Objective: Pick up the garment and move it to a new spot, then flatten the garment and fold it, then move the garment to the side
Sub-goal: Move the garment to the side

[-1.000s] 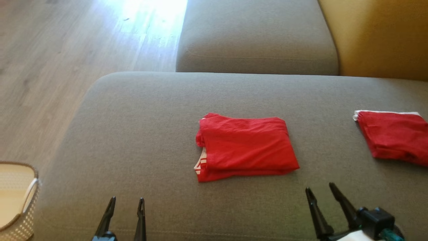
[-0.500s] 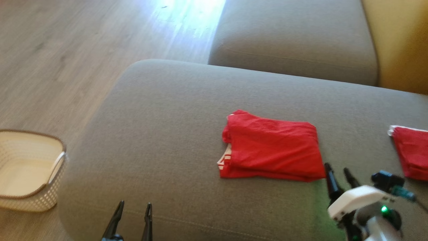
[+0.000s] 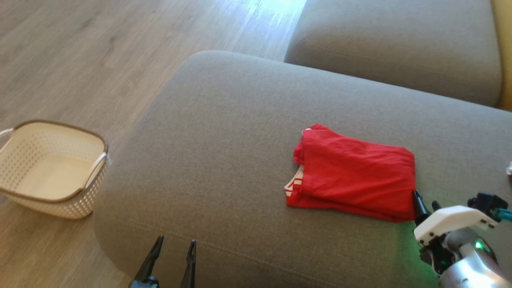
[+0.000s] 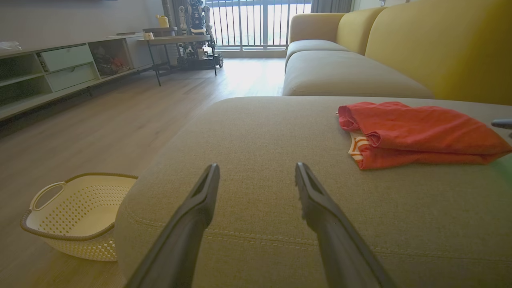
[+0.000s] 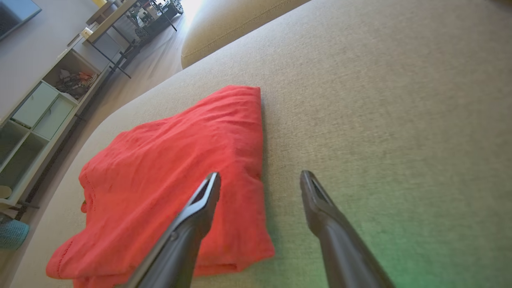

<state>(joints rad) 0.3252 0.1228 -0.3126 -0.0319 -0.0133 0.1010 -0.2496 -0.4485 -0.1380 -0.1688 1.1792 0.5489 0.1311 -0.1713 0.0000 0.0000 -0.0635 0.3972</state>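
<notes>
My right gripper (image 5: 260, 176), its two long dark fingers spread apart and empty, sits at the near right corner of the folded red cloth garment (image 3: 354, 176), which lies right of centre on the wide grey fabric sofa cushion (image 3: 224, 140); my left gripper (image 4: 256, 166) hovers spread and empty, well apart to the left. I judge that pinching only the top layer here would peel the fold open on lifting. The garment's long axis runs roughly left to right, its white-striped edge pointing left.

Red garment (image 3: 356, 176), grey sofa (image 3: 224, 132), cream basket (image 3: 52, 172).
</notes>
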